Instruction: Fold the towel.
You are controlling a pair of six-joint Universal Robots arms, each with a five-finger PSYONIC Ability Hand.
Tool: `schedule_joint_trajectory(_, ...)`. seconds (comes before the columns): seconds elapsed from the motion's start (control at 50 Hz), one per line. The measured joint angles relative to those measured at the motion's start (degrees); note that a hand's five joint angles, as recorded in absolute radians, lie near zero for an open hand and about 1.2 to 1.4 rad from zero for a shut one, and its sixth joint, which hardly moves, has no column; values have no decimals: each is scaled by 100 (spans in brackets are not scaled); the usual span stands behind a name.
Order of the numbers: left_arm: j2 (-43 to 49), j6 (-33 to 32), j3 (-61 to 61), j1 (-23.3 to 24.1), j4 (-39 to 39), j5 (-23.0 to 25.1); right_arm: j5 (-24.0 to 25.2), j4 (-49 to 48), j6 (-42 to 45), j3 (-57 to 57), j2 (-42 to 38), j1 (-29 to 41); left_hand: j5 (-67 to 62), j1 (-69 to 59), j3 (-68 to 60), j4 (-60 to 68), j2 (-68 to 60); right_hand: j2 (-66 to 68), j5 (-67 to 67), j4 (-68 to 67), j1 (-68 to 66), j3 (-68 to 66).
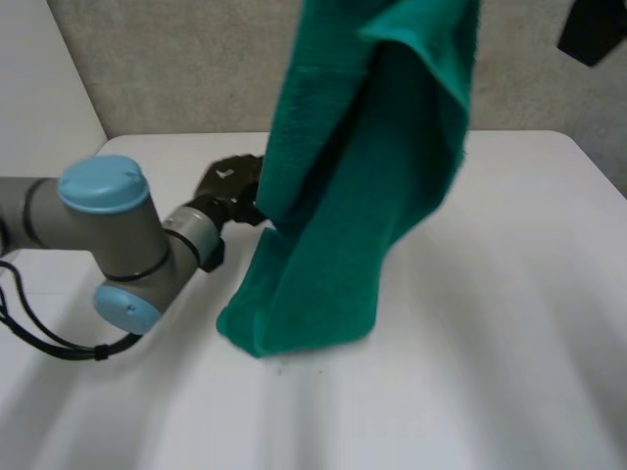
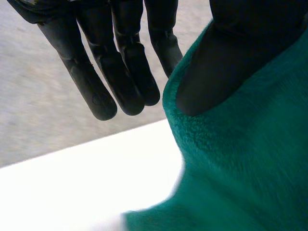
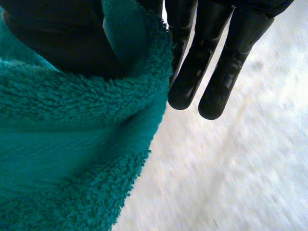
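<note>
Hanging from high up, the towel [image 1: 362,196] is seen with its lower end loose above the white surface [image 1: 509,323]. An edge of it is pinched between the thumb and straight fingers [image 3: 190,82] of the right hand [image 3: 226,72]. The left hand [image 1: 230,186] is held at the towel's side edge, its fingers straight and clear of the cloth, the thumb laid against it.

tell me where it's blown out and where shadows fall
Head view: the towel throws a faint shadow on the table at its low end. Left wrist view: the table is washed out white beyond the left hand. Right wrist view: the right hand is near black, the background pale.
</note>
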State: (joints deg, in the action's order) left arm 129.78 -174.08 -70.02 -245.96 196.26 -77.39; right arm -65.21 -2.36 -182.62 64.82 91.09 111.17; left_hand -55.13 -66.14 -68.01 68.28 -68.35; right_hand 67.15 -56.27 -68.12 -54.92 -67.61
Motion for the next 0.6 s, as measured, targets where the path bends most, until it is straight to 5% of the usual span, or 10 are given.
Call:
schedule_joint_trajectory(0.22, -1523, -116, -800, -778, 105, -383, -230, 1292, 1117, 39, -1156, -766, 0, 0, -19, 1, -11, 0, 0, 0, 0, 0)
schedule_joint_trajectory(0.32, -1989, -202, -1022, -877, 85, -349, -621, 1713, 1774, 47, -1572, -758, 0, 0, -19, 2, -11, 0, 0, 0, 0, 0)
schedule_joint_trajectory(0.38, -2411, -467, -1264, -883, 63, -315, -1302, 2064, 2611, 63, -2065, -708, 0, 0, -22, 23, -12, 0, 0, 0, 0, 0)
schedule_joint_trajectory(0.54, -2102, -1208, -891, -722, 316, -386, -1711, 1217, 2895, -376, -2601, -552, 0, 0, -34, 27, -25, 0, 0, 0, -31, 0)
schedule_joint_trajectory(0.6, -1799, -1581, -159, -584, 745, -617, -1763, 131, 2693, -810, -2719, -469, 0, 4, -43, 28, -28, 0, 0, -16, -31, 0)
